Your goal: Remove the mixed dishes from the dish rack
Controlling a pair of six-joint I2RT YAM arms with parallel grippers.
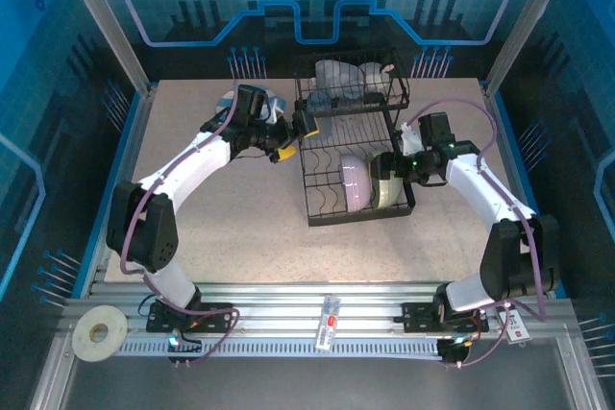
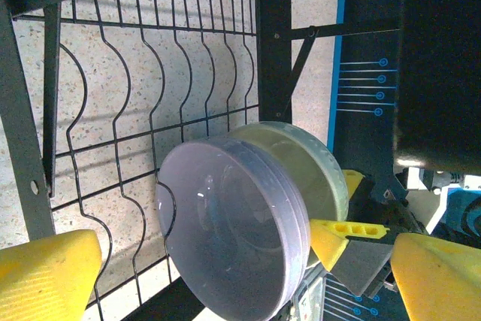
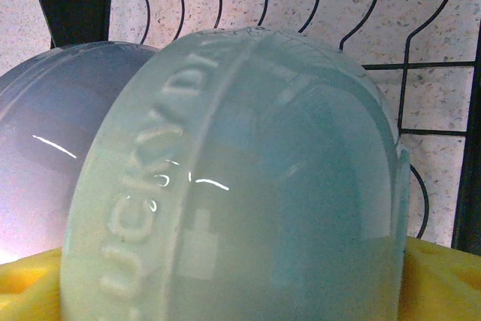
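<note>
The black wire dish rack (image 1: 351, 136) stands mid-table. On edge in its lower tier are a lavender bowl (image 1: 354, 181) (image 2: 225, 231) (image 3: 52, 125) and, right of it, a pale green bowl (image 1: 390, 191) (image 2: 319, 174) (image 3: 248, 186). My right gripper (image 1: 392, 168) (image 3: 240, 298) is open, with its yellow fingers (image 3: 443, 280) wide apart on either side of the green bowl. One of its fingertips (image 2: 338, 232) sits against the bowl rims. My left gripper (image 1: 286, 147) (image 2: 240, 295) is open at the rack's left side, facing the lavender bowl and holding nothing. Pale dishes (image 1: 336, 79) fill the upper basket.
A blue-and-white round dish (image 1: 231, 101) lies on the table, partly hidden behind the left arm. The rack's curved plate slots (image 2: 150, 110) stand empty left of the bowls. A tape roll (image 1: 99, 331) and a small marker (image 1: 330, 319) rest on the near rail.
</note>
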